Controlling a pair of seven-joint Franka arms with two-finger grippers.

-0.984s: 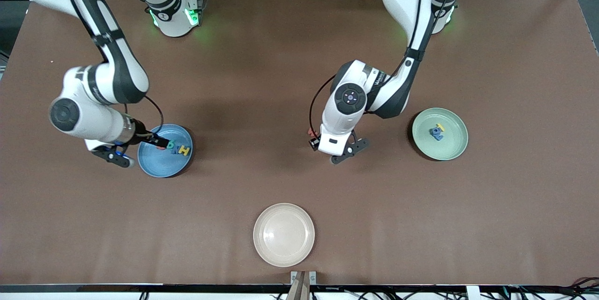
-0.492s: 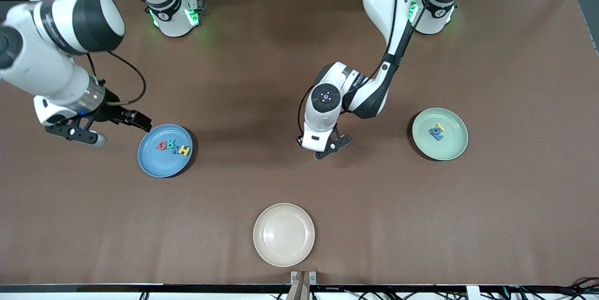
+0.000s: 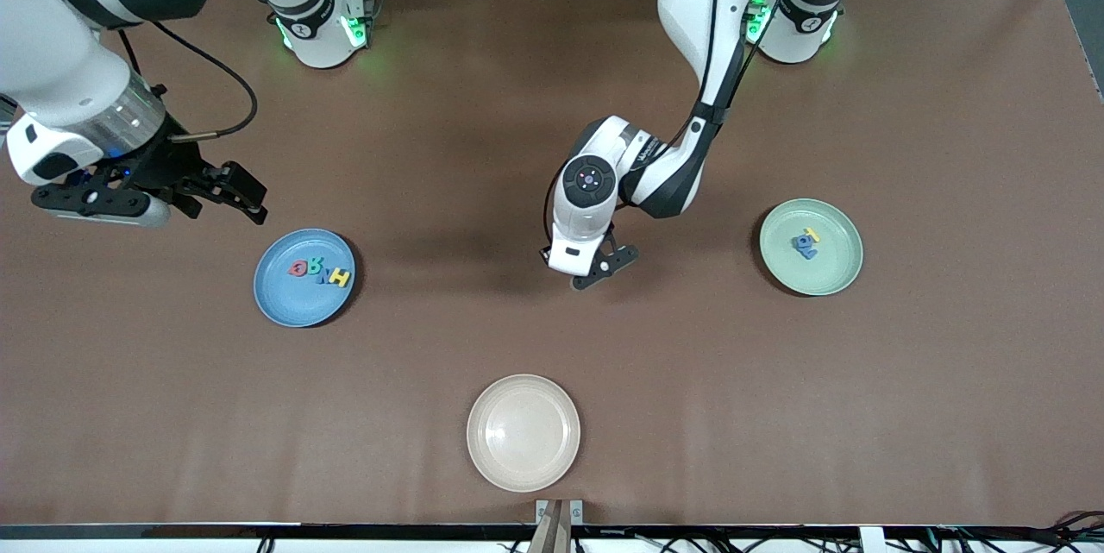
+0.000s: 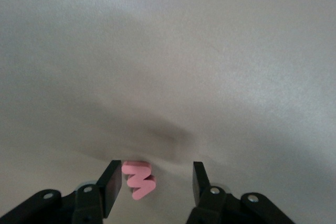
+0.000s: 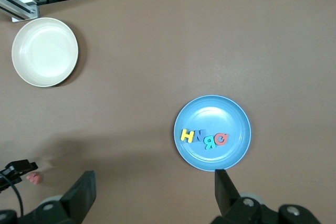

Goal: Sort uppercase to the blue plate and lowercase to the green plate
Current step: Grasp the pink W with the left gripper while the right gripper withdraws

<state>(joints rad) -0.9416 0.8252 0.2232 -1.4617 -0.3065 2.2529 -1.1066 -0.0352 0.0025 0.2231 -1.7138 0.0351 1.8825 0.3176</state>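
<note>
Item: blue plate [image 3: 304,278], round, matte, shallow rim, on the brown table [image 3: 552,346] toward the right arm's end. Contents: 4 uppercase letters lying flat in 1 close row, red Q [image 3: 297,267], teal R [image 3: 314,267], blue N [image 3: 325,276], yellow H [image 3: 340,278]; the row's long axis runs across the plate, slanting slightly nearer the front camera at the H end. Item: green plate [image 3: 811,246], same form, toward the left arm's end, holding a small cluster of lowercase letters, 1 yellow [image 3: 811,235] above blue pieces [image 3: 804,248]; their exact shapes cannot be read. Item: small pink w [image 4: 138,179], flat on the table between the left gripper [image 4: 154,184] fingers, which stand apart, 1 pad against the letter, the other clear of it. Item: right gripper [image 3: 233,191], up over bare table just beside the blue plate, jaws wide apart, nothing in them. Item: beige plate [image 3: 523,432], nearest the front camera, mid-table. Surface: plain brown mat, soft arm shadows. Surround: 2 white arm bases with green lights, cables and metal framing along the table's edge.
</note>
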